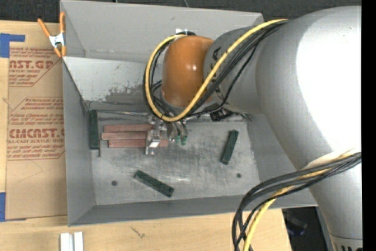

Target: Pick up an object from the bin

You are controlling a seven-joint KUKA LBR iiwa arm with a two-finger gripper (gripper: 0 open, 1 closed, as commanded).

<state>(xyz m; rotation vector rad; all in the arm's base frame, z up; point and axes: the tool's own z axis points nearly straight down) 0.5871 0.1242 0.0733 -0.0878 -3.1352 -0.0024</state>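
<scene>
Now gripper (157, 141) at end of 3 brown bars (124, 136); clench unclear; bare floor (200, 159) before green bar (229, 146).

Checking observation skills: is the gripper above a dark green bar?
No, the gripper sits at the right end of the reddish-brown bars.

We're looking at the reddish-brown flat bars (124, 135), which seem to be three long strips lying flat and side by side on the floor of the bin (194, 168), left of centre. They run lengthwise across the view. Their left ends sit just beside a dark green bar (93, 129) along the left wall, and their right ends slip under the gripper (157, 141).
</scene>
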